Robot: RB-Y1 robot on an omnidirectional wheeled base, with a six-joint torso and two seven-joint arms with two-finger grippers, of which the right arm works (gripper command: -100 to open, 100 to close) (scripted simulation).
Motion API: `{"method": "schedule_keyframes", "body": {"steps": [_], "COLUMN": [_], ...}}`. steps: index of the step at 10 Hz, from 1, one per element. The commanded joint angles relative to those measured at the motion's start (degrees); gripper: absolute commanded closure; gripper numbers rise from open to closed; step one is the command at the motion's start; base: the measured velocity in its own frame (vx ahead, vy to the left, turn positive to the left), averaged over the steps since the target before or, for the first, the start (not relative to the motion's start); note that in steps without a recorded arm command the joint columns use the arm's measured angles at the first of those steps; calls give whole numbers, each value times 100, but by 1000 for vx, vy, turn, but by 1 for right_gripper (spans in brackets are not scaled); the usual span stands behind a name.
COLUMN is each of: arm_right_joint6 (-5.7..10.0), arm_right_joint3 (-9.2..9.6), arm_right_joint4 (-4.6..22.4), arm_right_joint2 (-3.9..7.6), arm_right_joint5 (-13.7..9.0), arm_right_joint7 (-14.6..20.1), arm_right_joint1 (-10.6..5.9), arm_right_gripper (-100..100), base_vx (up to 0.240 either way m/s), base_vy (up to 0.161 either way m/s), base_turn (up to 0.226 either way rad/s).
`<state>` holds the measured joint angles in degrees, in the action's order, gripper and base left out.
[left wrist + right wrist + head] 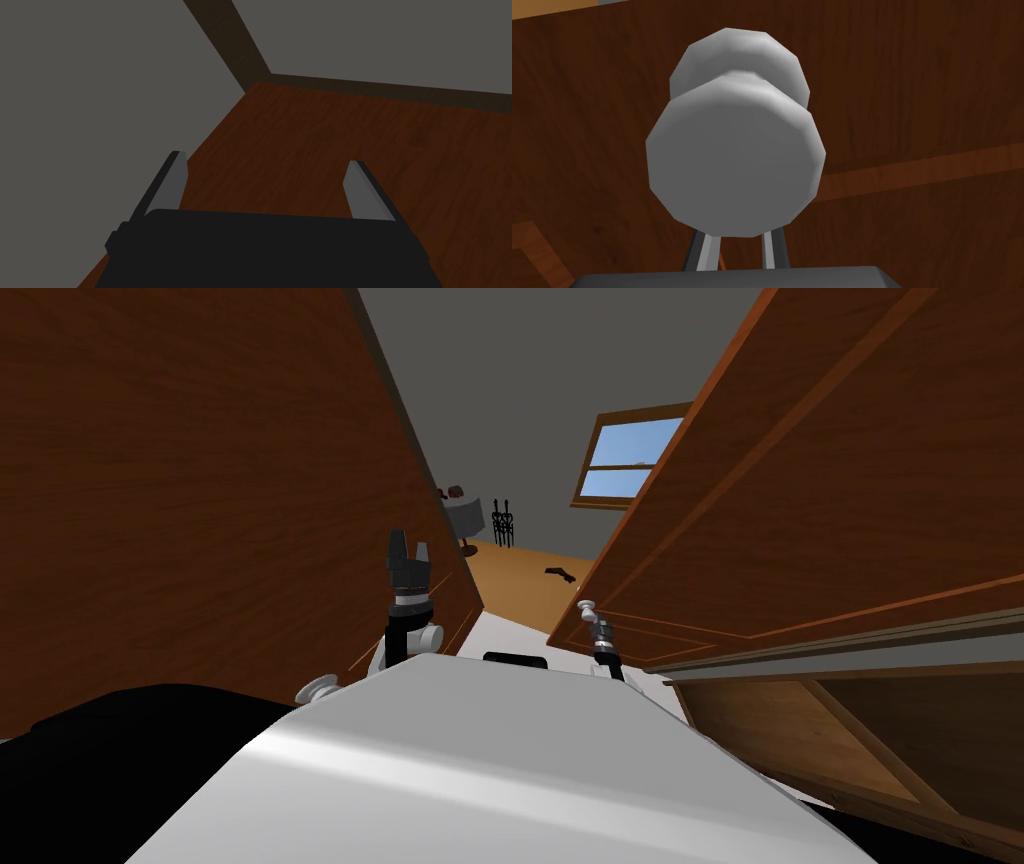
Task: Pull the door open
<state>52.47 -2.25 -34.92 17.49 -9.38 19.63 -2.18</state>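
Observation:
A brown panelled door (pixel 820 508) stands swung partway open on my right, with a gap showing the room beyond. Its round grey knob (pixel 587 610) sits at the door's near edge. My right gripper (pixel 597 628) reaches up to the knob. In the right wrist view the knob (pixel 734 160) looms large against the wood, and the two fingers (pixel 709 250) stand close together beneath it, their tips hidden behind it. My left gripper (pixel 408 556) is raised upright beside the brown surface on my left, its fingers (pixel 175 172) wide apart with nothing between them.
A tall brown wooden surface (pixel 180 488) closes off my left and carries a second grey knob (pixel 322 688) low down. Through the gap lie an orange wood floor (pixel 520 583), a small round table (pixel 465 513), a window (pixel 625 458) and a dark object (pixel 560 573).

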Motion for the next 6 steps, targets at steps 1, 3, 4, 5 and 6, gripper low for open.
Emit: {"method": "schedule_keyframes", "body": {"steps": [1, 3, 4, 5, 6], "arm_right_joint6": [-5, -18, -31, -31, -44], "arm_right_joint3": [128, 177, 226, 226, 273], "arm_right_joint4": [-158, -153, -148, -148, -143], "arm_right_joint2": [-109, -105, -100, -100, -96], "arm_right_joint5": [0, -98, -195, -195, -289], "arm_right_joint7": [160, 397, 541, 635, 832], "arm_right_joint1": [-8, -22, -37, -37, -51], "arm_right_gripper": [100, 100, 100, 100, 100], "base_vx": [-37, -21, -49, -40, -44], "base_vy": [-19, -8, -21, -17, -14], "base_turn": [24, 32, 94, 39, 47]}}
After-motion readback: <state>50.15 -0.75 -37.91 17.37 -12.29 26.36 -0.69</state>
